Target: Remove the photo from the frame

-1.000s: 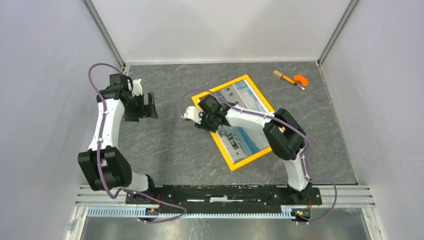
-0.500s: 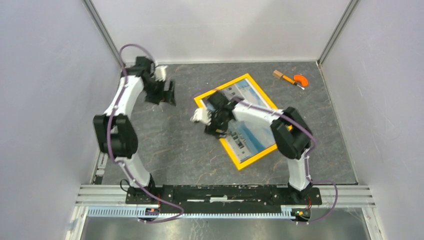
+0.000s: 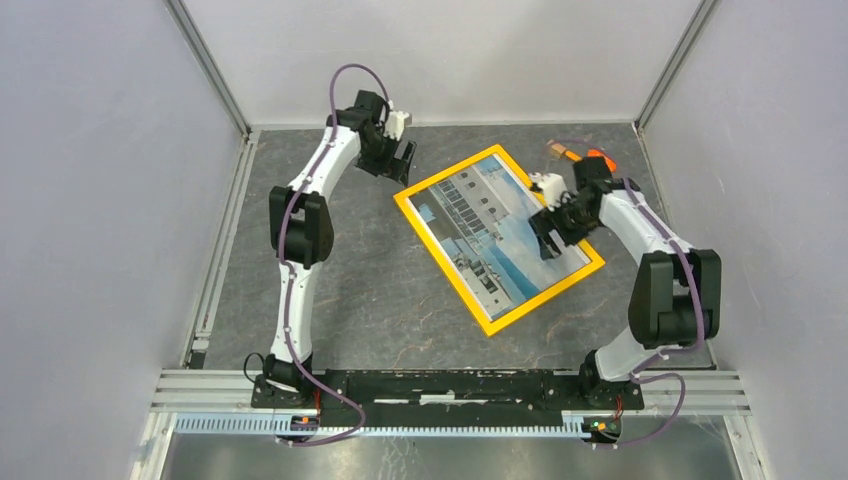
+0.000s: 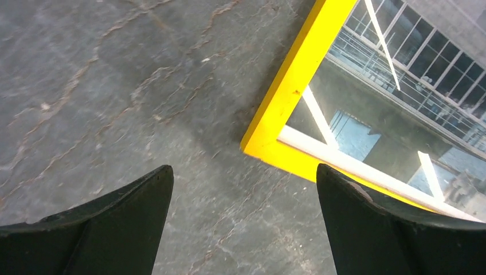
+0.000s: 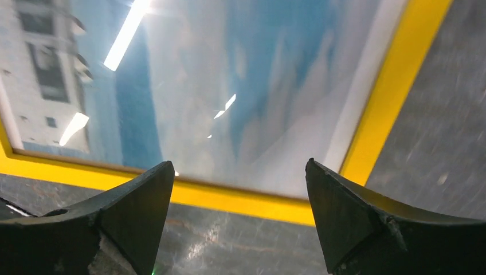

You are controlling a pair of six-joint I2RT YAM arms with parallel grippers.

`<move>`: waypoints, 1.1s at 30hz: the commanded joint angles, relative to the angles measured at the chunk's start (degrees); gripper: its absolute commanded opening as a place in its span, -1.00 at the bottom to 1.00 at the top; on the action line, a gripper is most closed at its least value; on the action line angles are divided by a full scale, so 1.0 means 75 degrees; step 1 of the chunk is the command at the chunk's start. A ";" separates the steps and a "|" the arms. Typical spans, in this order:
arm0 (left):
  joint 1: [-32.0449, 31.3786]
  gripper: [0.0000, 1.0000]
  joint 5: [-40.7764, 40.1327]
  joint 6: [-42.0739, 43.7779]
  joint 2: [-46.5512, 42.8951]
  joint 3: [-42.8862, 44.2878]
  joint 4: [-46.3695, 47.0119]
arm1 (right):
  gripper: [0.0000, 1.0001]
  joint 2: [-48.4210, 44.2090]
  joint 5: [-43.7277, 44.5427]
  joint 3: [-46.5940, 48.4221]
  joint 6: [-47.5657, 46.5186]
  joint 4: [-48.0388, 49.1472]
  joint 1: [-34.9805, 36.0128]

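Observation:
The frame lies face up on the grey table, turned at an angle, its yellow border showing all round. Behind its glass sits the photo of a white building and blue sky. My left gripper hangs open just beyond the frame's far left corner; in the left wrist view that corner of the frame lies a little ahead of the gripper. My right gripper stands open over the right part of the frame. In the right wrist view the gripper spans the frame's yellow border, with the photo beyond.
An orange-handled tool with a small wooden block lies at the back right, just behind my right arm. Pale walls close in the table on the left, back and right.
The right gripper has let go, opened and crossed from the frame's left side to its right edge. The left arm swung from the table's left to the frame's far corner. The frame shifted slightly right.

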 commanded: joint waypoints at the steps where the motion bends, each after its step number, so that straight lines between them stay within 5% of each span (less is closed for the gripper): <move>1: -0.0366 1.00 -0.0307 0.0227 0.0389 0.0452 0.0288 | 0.83 -0.0508 -0.0164 -0.0722 0.0264 -0.0323 -0.1291; 8: -0.0721 1.00 -0.0217 0.0322 0.0900 0.0672 0.0556 | 0.83 -0.0596 -0.0364 -0.1909 0.0244 -0.0312 -0.2712; 17: -0.0983 0.98 -0.0068 0.0653 0.1018 0.0210 0.0258 | 0.82 0.0263 -0.1092 -0.1902 0.0477 0.0186 -0.2818; 33: -0.0837 0.26 0.0229 0.1134 -0.2618 -0.5610 0.1036 | 0.82 0.2560 -0.1380 0.0882 0.0946 0.1054 -0.1001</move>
